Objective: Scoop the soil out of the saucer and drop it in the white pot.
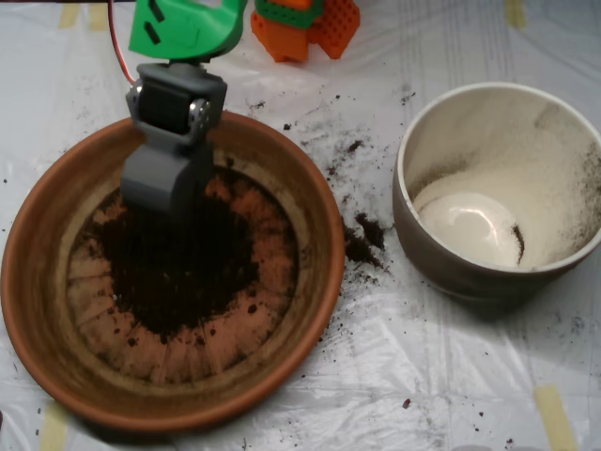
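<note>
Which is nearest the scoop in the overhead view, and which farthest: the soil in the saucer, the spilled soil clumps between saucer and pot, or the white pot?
1. The soil in the saucer: the scoop is right at its upper edge.
2. The spilled soil clumps: on the plastic sheet, right of the saucer.
3. The white pot: far right.

One fixed camera looks straight down, seemingly close above the table (394, 376).
</note>
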